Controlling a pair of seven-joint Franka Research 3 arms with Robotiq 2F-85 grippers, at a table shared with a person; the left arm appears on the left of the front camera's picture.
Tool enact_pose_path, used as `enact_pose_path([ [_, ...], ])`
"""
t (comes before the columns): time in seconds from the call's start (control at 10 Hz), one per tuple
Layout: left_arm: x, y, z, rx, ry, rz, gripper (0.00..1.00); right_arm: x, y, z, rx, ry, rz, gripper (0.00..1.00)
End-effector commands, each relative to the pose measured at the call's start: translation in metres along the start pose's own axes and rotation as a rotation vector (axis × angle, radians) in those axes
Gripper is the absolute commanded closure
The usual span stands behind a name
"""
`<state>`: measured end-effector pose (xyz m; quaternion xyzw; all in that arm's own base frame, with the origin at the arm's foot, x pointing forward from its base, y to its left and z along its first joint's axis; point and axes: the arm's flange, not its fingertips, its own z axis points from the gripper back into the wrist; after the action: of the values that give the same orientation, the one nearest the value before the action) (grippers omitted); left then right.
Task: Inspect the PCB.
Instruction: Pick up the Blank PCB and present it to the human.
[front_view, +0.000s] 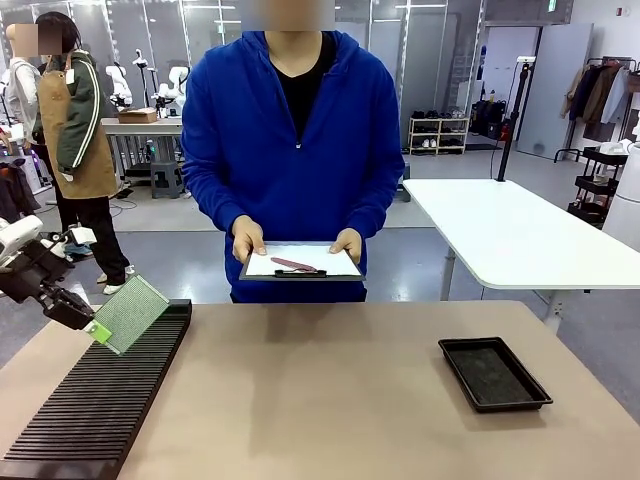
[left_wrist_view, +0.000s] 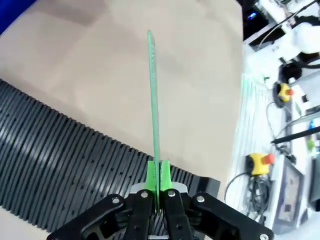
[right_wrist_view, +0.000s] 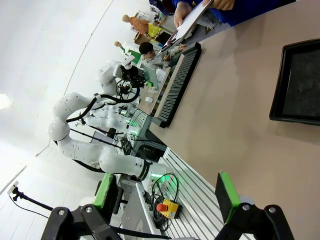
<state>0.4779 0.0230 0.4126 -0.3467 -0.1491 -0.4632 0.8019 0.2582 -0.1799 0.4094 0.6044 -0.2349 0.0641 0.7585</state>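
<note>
PCB (front_view: 133, 312) tilted in left gripper (front_view: 97, 330) above black slotted rack (front_view: 95, 405)

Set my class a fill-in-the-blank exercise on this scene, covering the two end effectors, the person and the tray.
1. The left end effector is shut on the ____.
2. The right end effector is ____.
3. The person holds a ____ bearing white paper.
4. In the front view, the black tray lies toward the picture's ____ side.

Missing words: PCB; open; clipboard; right.
</note>
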Motion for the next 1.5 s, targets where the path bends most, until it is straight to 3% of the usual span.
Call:
enact_pose_path([
  [0.0,0.015,0.030,-0.001,-0.239,-0.106,0.208,0.97,0.001,0.001,0.000,0.010,-0.006,0.014,0.00],
  [0.2,0.022,0.051,-0.010,-0.353,-0.230,0.340,0.97,0.001,0.001,0.000,0.010,-0.006,0.014,0.00],
  [0.3,0.027,0.064,-0.022,-0.478,-0.258,0.411,0.97,0.001,0.001,0.000,0.010,-0.006,0.014,0.00],
  [0.5,0.032,0.076,-0.042,-0.574,-0.298,0.504,0.97,0.001,0.001,0.000,0.010,-0.006,0.014,0.00],
  [0.9,0.038,0.086,-0.081,-0.596,-0.454,0.684,0.97,0.001,0.001,0.000,0.010,-0.006,0.014,0.00],
  [1.3,0.042,0.089,-0.099,-0.623,-0.441,0.776,0.97,0.001,0.001,0.000,0.010,-0.006,0.014,0.00],
  [1.4,0.043,0.088,-0.097,-0.634,-0.449,0.726,0.97,0.001,0.001,0.000,0.010,-0.006,0.014,0.00],
])
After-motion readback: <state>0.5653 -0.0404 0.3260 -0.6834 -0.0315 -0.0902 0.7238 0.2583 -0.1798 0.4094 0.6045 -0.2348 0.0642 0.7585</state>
